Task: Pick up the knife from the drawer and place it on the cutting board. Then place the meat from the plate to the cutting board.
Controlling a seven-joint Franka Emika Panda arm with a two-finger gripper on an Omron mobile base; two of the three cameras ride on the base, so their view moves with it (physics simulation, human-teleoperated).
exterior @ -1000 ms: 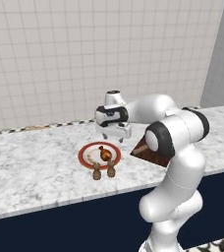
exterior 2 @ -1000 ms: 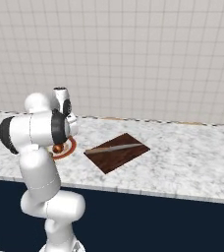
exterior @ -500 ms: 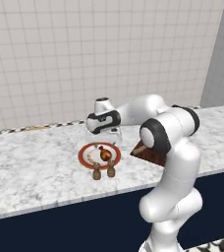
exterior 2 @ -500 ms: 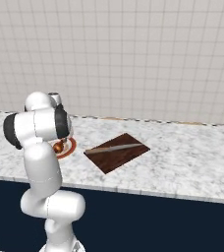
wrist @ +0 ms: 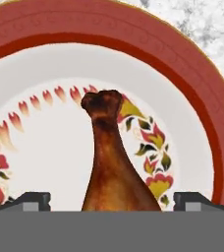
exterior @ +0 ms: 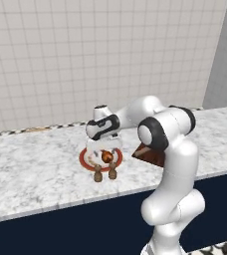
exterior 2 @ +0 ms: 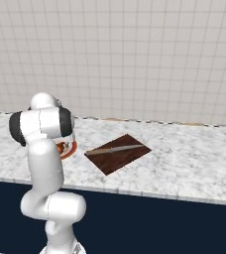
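The two-finger gripper (wrist: pixel 112 201) is open, one dark tip on each side of the shiny brown drumstick of meat (wrist: pixel 113 170) lying on the round red-rimmed plate (wrist: pixel 195 93), so it should go straight down, squeeze gently, then lift.

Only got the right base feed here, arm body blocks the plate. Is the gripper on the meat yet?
Observer: Not closed on it. In the hand view the fingertips stand apart on either side of the meat, with the gripper open over it.
Operator: Meat still on the plate?
Observer: Yes, it lies on the white centre of the plate, thin end pointing away from the hand.
Operator: Anything close by to hit?
Observer: Left base view shows two small brown shakers on the counter at the plate's front edge, just below the gripper.
Operator: I see the knife on the board. Confirm?
Observer: Yes, the knife lies across the cutting board.
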